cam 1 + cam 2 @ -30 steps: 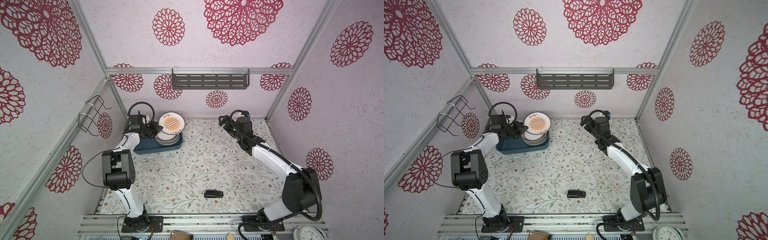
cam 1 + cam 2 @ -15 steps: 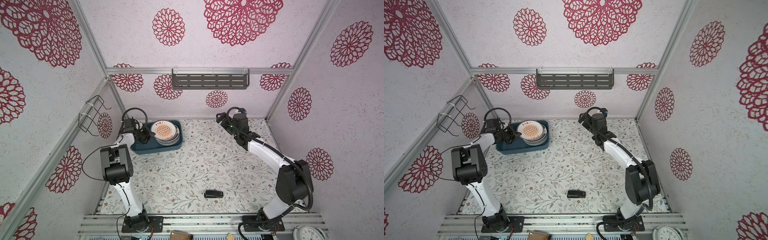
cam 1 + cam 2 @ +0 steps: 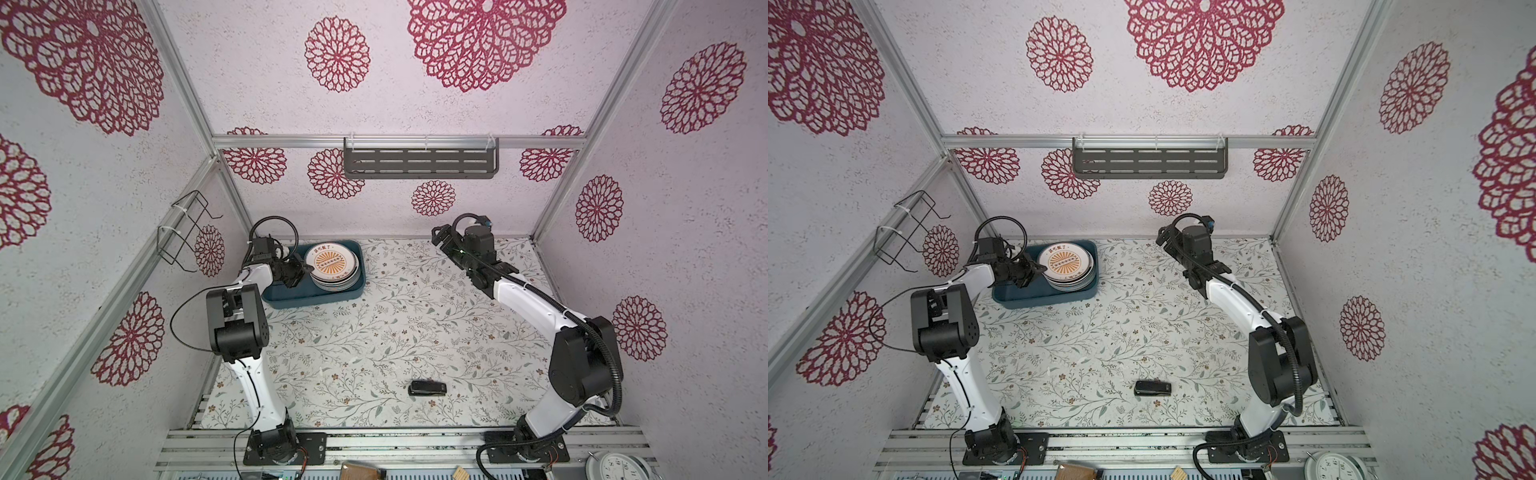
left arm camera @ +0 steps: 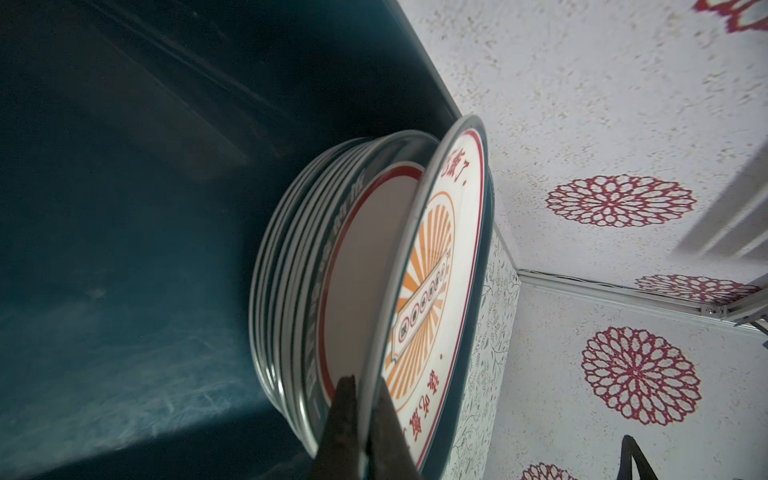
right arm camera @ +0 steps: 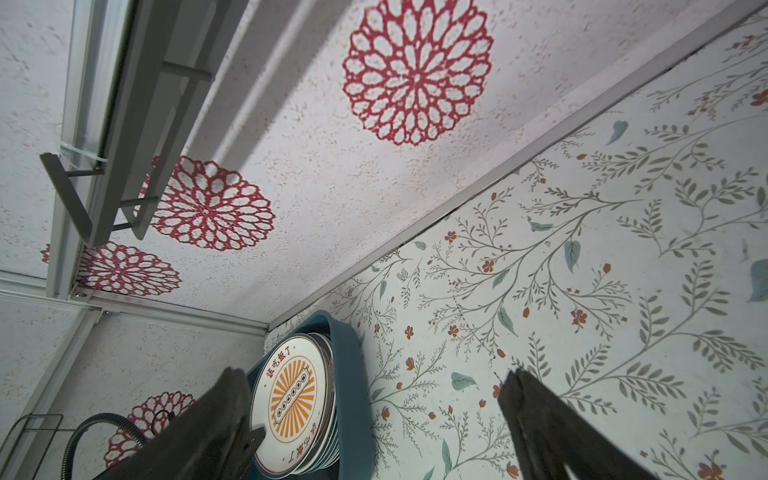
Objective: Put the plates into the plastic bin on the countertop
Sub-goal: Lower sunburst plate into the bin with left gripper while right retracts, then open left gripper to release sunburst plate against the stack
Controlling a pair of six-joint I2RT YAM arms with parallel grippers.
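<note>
You've lowered the white orange-sunburst plate (image 3: 331,262) almost flat onto the stack of white plates (image 3: 337,287) inside the dark teal plastic bin (image 3: 311,297), left gripper (image 3: 306,270) still pinching its rim, right gripper (image 3: 438,235) gaping empty well clear, so likely only the release remains.

Two matching arms. Left arm (image 3: 257,386) and right arm (image 3: 528,299) had white tapered links and boxy black joint housings (image 3: 237,320). Thin black cable (image 3: 171,322) looped off left one; ribbed black hose (image 3: 1298,382) ran along right one. Black base plates (image 3: 286,449). Left tool (image 3: 306,271) and right tool (image 3: 436,235) were both black.
</note>
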